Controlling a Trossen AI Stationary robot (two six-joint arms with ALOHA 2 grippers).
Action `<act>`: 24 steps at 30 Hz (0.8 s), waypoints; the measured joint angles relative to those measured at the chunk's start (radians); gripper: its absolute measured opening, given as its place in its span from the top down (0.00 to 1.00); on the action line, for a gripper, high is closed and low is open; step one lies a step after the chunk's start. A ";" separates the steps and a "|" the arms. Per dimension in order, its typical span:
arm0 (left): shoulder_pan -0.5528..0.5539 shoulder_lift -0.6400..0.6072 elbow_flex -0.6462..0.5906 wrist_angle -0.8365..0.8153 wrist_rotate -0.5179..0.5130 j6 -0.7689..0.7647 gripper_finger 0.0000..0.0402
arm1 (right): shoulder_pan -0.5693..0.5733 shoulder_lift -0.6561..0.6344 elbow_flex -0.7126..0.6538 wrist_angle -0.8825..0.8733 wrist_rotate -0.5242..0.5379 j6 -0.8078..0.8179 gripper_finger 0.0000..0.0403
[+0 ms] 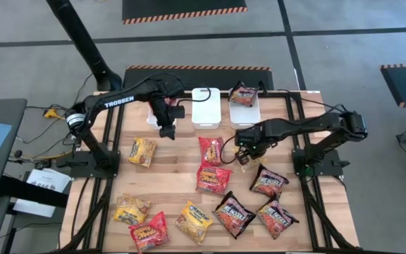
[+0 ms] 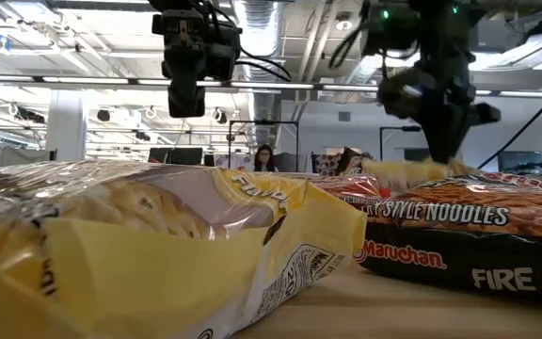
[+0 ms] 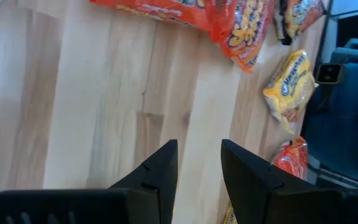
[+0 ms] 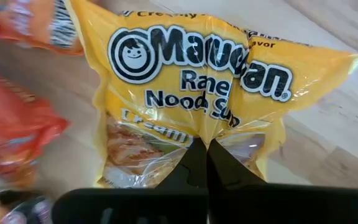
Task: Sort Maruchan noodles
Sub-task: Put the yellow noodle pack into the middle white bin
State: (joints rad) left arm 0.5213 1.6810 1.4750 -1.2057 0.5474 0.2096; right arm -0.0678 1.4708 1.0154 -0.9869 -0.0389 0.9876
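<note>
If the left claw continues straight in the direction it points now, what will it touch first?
Probably bare wood. The left claw is open and points down at the table, with no packet between its fingers. The nearest packets, a red one and a yellow one, lie off to the side. Its height is unclear.

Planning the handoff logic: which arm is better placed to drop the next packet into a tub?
Right. Its tool is already shut on a yellow packet near the table's middle, right of the red packets. The left tool is open and empty, though it hangs close to the tubs.
</note>
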 joint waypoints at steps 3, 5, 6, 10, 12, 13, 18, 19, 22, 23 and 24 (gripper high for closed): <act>0.003 -0.009 0.000 0.000 0.003 0.010 0.73 | 0.015 0.000 0.052 -0.045 0.029 0.010 1.00; 0.010 -0.025 0.000 0.000 0.004 0.013 0.73 | 0.019 -0.001 0.091 -0.069 0.043 0.010 1.00; 0.014 -0.035 0.000 0.000 0.003 0.013 0.73 | 0.020 -0.002 0.110 -0.074 0.047 0.009 1.00; 0.033 -0.093 0.000 0.012 0.005 0.013 0.73 | 0.006 -0.002 0.180 -0.066 0.100 -0.003 1.00; 0.041 -0.128 0.000 0.023 0.005 0.012 0.73 | -0.008 -0.003 0.206 -0.038 0.142 -0.020 1.00; 0.047 -0.145 0.000 0.030 0.005 0.008 0.73 | -0.017 -0.003 0.216 -0.015 0.161 -0.032 1.00; 0.059 -0.220 0.000 0.062 0.004 -0.017 0.73 | -0.074 -0.004 0.233 0.166 0.198 -0.120 1.00; 0.059 -0.235 0.000 0.065 0.002 -0.021 0.73 | -0.088 -0.004 0.233 0.206 0.198 -0.138 1.00; 0.059 -0.279 0.000 0.074 -0.034 -0.032 0.73 | -0.125 0.004 0.234 0.328 0.199 -0.201 1.00; 0.059 -0.293 0.000 0.077 -0.046 -0.037 0.73 | -0.138 0.010 0.234 0.371 0.199 -0.223 1.00; 0.059 -0.308 0.000 0.080 -0.058 -0.039 0.73 | -0.152 0.013 0.234 0.401 0.199 -0.245 1.00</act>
State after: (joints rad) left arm 0.5800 1.3732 1.4750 -1.1257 0.4896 0.1701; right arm -0.2200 1.4835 1.2493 -0.5856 0.1600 0.7430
